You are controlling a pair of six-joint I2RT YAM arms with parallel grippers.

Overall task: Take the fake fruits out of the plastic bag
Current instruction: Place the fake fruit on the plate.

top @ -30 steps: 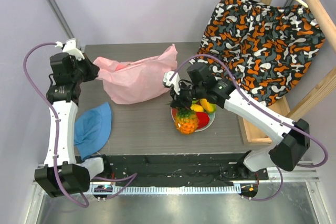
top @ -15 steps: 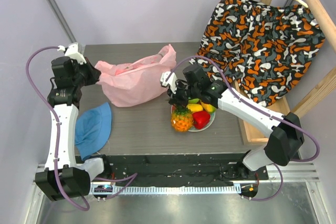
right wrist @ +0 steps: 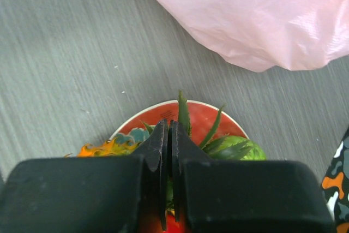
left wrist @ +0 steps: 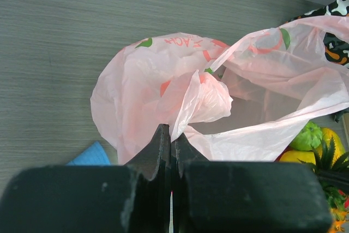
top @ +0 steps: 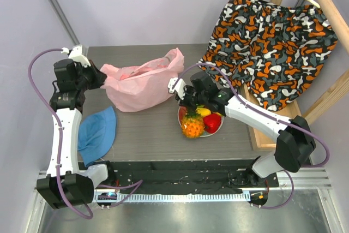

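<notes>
The pink plastic bag (top: pixel 139 84) lies at the back left of the table with its mouth open to the right. My left gripper (top: pixel 101 78) is shut on a bunched fold of the bag (left wrist: pixel 163 80), as the left wrist view (left wrist: pixel 170 130) shows. My right gripper (top: pixel 187 103) is shut on the green crown (right wrist: pixel 184 112) of the pineapple (top: pixel 192 127), over the red floral plate (top: pixel 218 130). A red piece (top: pixel 211 123) and a yellow piece (top: pixel 204 112) lie on the plate. A green fruit (right wrist: pixel 245 150) lies beside the crown. The bag's inside is mostly hidden.
A blue fabric hat (top: pixel 96 129) lies at the near left. A patterned orange and black cloth (top: pixel 272 42) hangs on a wooden rack at the right. The plate (right wrist: pixel 218 118) sits just below the bag's edge (right wrist: pixel 256 20) in the right wrist view.
My left gripper has barely moved. My right gripper with the pineapple has moved down a little toward the plate.
</notes>
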